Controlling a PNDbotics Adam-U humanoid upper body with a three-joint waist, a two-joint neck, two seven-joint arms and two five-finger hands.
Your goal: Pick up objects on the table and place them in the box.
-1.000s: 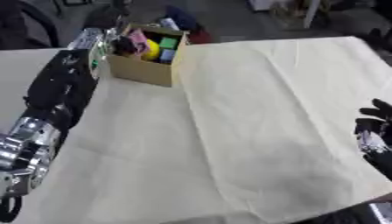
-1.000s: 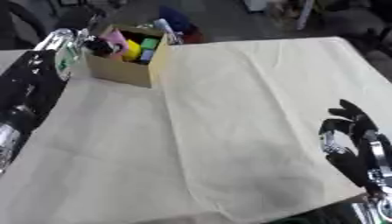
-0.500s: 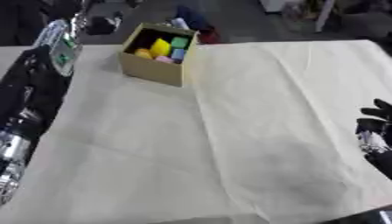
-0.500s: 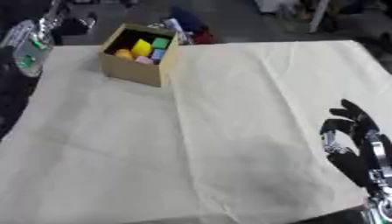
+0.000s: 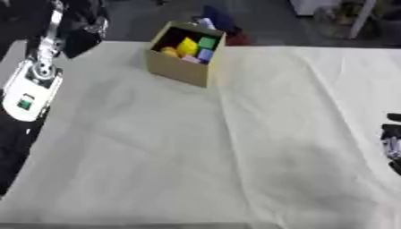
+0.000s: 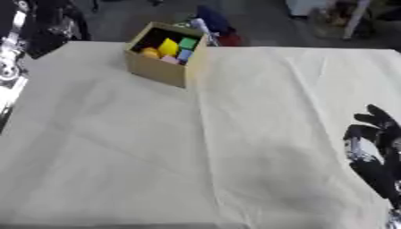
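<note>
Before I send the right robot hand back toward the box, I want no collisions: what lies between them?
Only bare cream tablecloth, creased, lies between the right robot hand and the box; the right eye view shows it.

A matt cardboard box (image 5: pixel 181 67) stands on a creased, matt cream cloth (image 5: pixel 235 147).

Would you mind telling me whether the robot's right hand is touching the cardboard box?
Apart. In the right eye view the right hand hovers near the table's right edge, with a wide stretch of bare cloth between it and the box.
</note>
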